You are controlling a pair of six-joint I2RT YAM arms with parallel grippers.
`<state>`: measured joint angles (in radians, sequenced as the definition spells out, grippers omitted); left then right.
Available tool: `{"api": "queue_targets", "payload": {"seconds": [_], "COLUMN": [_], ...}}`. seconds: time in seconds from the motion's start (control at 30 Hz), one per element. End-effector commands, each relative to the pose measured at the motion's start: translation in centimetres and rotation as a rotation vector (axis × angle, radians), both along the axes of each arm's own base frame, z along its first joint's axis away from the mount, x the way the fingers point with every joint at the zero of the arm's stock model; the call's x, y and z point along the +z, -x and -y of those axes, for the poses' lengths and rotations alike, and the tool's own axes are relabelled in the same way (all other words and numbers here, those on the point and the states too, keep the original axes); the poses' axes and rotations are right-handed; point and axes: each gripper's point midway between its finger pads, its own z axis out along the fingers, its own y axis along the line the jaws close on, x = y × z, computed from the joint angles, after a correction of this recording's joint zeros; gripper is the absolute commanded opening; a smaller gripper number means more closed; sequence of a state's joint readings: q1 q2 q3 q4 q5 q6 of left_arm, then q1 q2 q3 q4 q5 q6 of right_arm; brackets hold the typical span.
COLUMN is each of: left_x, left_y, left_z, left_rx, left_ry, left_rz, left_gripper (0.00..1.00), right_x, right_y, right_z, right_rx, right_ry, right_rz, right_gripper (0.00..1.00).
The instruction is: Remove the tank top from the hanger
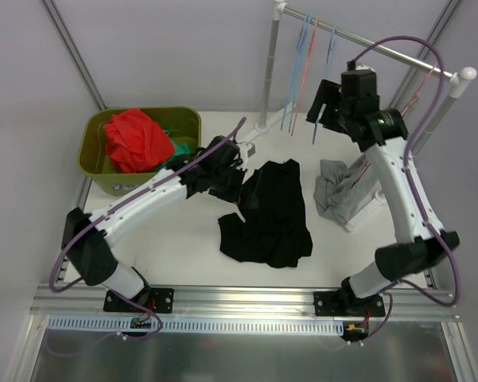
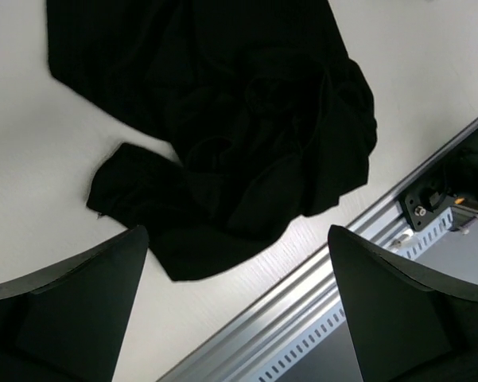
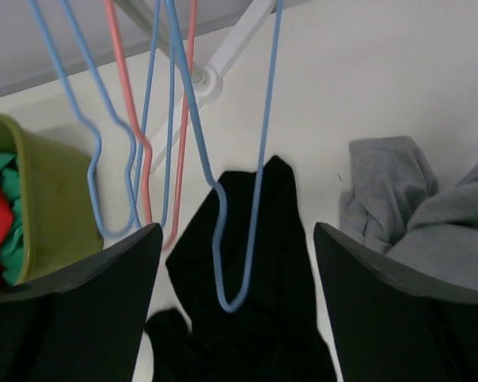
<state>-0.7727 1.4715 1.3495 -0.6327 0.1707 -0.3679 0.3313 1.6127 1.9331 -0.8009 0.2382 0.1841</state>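
Note:
The black tank top (image 1: 270, 215) lies crumpled on the white table, off any hanger. It also shows in the left wrist view (image 2: 246, 119) and the right wrist view (image 3: 254, 318). My left gripper (image 1: 223, 171) hovers at the top's left edge, open and empty (image 2: 239, 231). My right gripper (image 1: 322, 107) is raised beside the rack, open (image 3: 237, 231). A bare blue hanger (image 3: 258, 175) dangles in front of it, in line with the gap between the fingers and gripped by neither. More blue hangers (image 3: 95, 159) and a pink one (image 3: 131, 143) hang to its left.
The white rack's rail (image 1: 382, 48) runs across the back right, with a post (image 1: 269, 79) on the table. A green bin (image 1: 95, 155) of red and green clothes sits at the back left. A grey garment (image 1: 342, 191) lies right of the top. The aluminium rail (image 2: 318, 294) edges the table's front.

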Motion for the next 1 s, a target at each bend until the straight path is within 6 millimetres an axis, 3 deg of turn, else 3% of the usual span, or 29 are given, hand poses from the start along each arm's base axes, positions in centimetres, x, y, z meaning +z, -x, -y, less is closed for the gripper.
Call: {"api": "queue_targets", "payload": {"seconds": [0.0,0.03,0.07,0.13,0.17,0.2,0.4,0.47,0.5,0.7,0.73,0.77,0.83,0.87,0.9,0.97], "left_x": [-1.9,-3.3,-4.2,-6.1,-6.9,-7.4,-11.6,-13.7,-15.3,-19.8,-20.3,-20.8,-21.6,-21.6,-21.1,-19.4], "left_y": [-1.1,-1.6,-1.6,-2.1,-2.3,-2.8,-5.2,-5.5,-5.1,-2.4,-1.8,-1.5,-0.9,-1.0,-1.0,-1.8], "left_z": [2.8,4.2,4.9,6.7,7.1,7.5,10.1,10.6,10.9,9.9,9.7,9.4,8.3,7.7,7.0,5.9], "left_rx": [-0.081,-0.116,-0.165,-0.232,-0.235,-0.223,-0.091,-0.067,-0.066,-0.060,-0.062,-0.061,-0.036,-0.020,-0.010,0.028], "left_ry": [-0.053,-0.057,-0.057,-0.058,-0.070,-0.081,-0.157,-0.210,-0.243,-0.389,-0.422,-0.443,-0.479,-0.497,-0.508,-0.515], "left_rz": [0.025,0.006,-0.004,-0.035,-0.047,-0.052,-0.086,-0.082,-0.094,-0.097,-0.079,-0.076,-0.083,-0.070,-0.062,-0.015], "left_gripper": [0.99,0.99,0.99,0.99,0.99,0.99,0.99,0.99,0.99,0.99,0.93,0.78,0.38,0.10,0.00,0.00], "right_x": [4.4,4.4,5.8,5.1,6.5,6.6,7.1,6.6,6.7,6.2,6.2,6.2,6.2,6.5,6.6,6.8], "right_y": [6.0,7.3,9.6,12.0,14.2,15.1,21.9,22.7,23.4,24.3,24.3,24.3,24.1,24.1,24.1,23.9], "right_z": [0.5,0.6,1.2,1.4,1.8,1.8,-1.7,-2.0,-2.1,-1.6,-1.6,-1.6,-1.7,-1.7,-1.7,-1.7], "right_rx": [0.127,0.151,0.166,0.201,0.218,0.237,0.521,0.549,0.558,0.551,0.553,0.555,0.556,0.558,0.559,0.563], "right_ry": [-0.088,-0.101,-0.110,-0.128,-0.143,-0.151,-0.276,-0.295,-0.303,-0.290,-0.291,-0.290,-0.290,-0.290,-0.289,-0.281], "right_rz": [0.104,0.105,0.150,0.140,0.193,0.203,0.197,0.181,0.185,0.190,0.192,0.190,0.186,0.194,0.196,0.200], "right_gripper": [0.83,0.86,0.95,0.98,1.00,1.00,0.99,0.99,0.99,0.99,1.00,0.99,0.99,0.99,0.99,1.00]}}
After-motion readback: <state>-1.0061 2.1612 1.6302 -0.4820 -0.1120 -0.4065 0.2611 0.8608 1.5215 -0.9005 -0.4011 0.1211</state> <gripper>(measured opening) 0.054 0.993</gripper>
